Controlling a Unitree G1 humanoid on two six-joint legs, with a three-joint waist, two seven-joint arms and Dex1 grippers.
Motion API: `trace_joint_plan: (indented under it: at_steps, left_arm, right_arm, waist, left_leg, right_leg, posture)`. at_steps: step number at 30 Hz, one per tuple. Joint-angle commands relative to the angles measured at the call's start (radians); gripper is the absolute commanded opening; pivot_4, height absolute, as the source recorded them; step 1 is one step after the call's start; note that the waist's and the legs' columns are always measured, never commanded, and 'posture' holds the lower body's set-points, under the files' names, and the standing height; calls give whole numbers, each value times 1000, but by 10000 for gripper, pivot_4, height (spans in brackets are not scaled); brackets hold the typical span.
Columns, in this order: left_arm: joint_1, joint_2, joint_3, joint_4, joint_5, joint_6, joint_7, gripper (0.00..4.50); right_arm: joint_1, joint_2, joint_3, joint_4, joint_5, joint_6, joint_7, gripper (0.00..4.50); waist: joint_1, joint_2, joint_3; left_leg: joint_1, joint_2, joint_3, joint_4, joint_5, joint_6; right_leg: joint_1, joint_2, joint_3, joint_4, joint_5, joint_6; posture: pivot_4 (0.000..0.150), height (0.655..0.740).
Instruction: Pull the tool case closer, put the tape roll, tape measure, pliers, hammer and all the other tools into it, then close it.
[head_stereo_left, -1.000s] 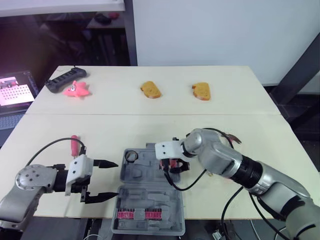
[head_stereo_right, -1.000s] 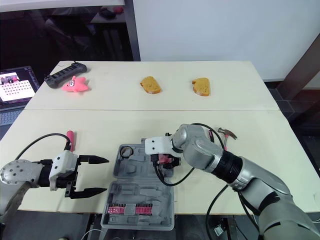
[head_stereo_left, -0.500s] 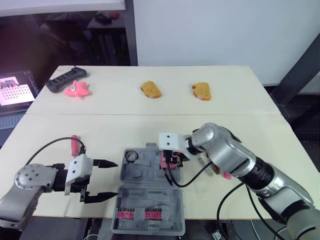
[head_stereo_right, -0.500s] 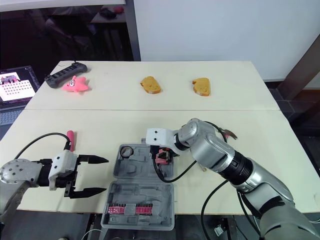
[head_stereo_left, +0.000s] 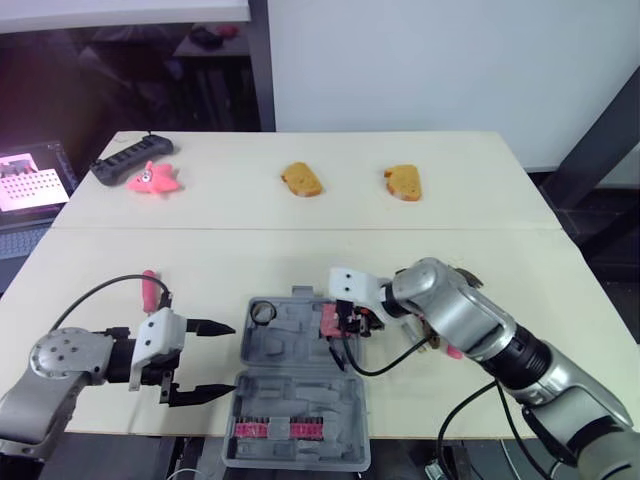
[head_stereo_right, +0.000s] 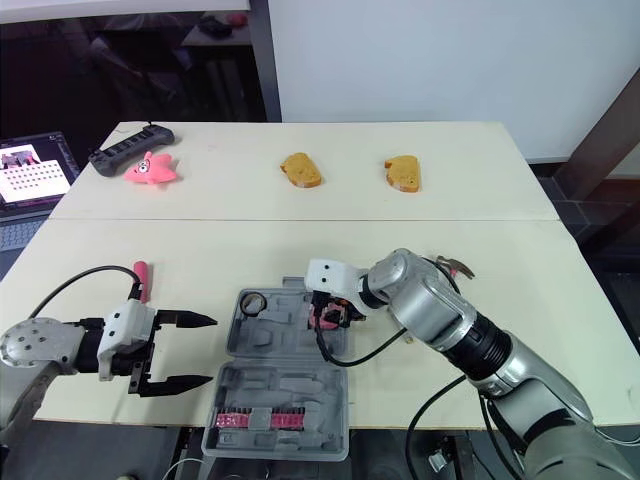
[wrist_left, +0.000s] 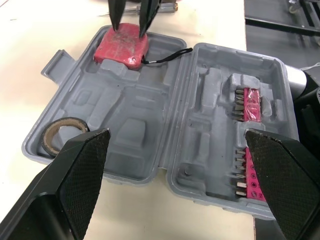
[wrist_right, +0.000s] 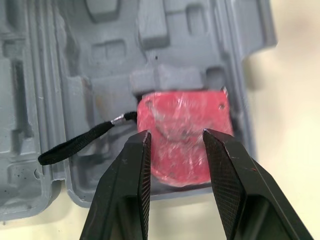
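- One cream-coloured tabletop (head_stereo_left: 300, 200) spans most of the head view, from the upper middle down to the lower edge.
- One grey moulded plastic tool case (head_stereo_left: 285, 350) lies open and flat at the lower centre of the frame. Its lid half is towards the bottom edge.
- The right gripper (wrist_right: 172, 137) is at the centre of the frame, over the upper right corner of the case. Its two black fingers (wrist_right: 135, 170) are spread a little apart, with the tips at the top face of the tape measure and nothing pinched between them.
- The left gripper (head_stereo_left: 232, 358) hangs at the lower left, just beside the left edge of the case. Its fingers (wrist_left: 82, 165) are spread wide and hold nothing.
- One red, rounded-square tape measure (wrist_right: 182, 130) sits in the recess at the upper right corner of the case. Its black wrist strap (wrist_right: 75, 145) trails across the grey tray.
- Two strips of red-mounted screwdriver bits (head_stereo_left: 275, 430) lie in the lid half, near the bottom edge.
- One brown tape roll (head_stereo_left: 263, 313) lies flat in the upper left corner of the case.
- One metal hammer head (head_stereo_right: 455, 268) shows on the table right of centre, behind the right arm.
- One red-handled tool (head_stereo_left: 150, 288) lies on the table at the left. Its type cannot be told.
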Motion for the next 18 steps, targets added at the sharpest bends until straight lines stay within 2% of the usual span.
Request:
trace_joint_plan:
  at_steps: [1,7,18]
  left_arm:
    - [-1,5,15,-21,-10,-3,0,45000]
    - [1,5,16,-24,-10,-2,1,45000]
    - [4,9,25,-26,-12,2,3,45000]
  right_arm:
    - [23,5,-21,38,19,2,-17,17436]
    - [54,15,-15,133,29,43,-41,17436]
    - [87,6,73,164,40,135,-45,17436]
  waist:
    - [0,0,0]
    - [2,-1,-1]
    - [5,-6,-6]
  left_leg:
    - [0,0,0,0,0,0]
    - [2,0,0,0,0,0]
    - [3,0,0,0,0,0]
  right_leg:
    - [0,0,0,0,0,0]
    - [3,0,0,-1,0,0]
    - [5,0,0,-2,-2,-3]
  posture:
    - [1500,7400]
    - [1500,7400]
    - [1500,7400]
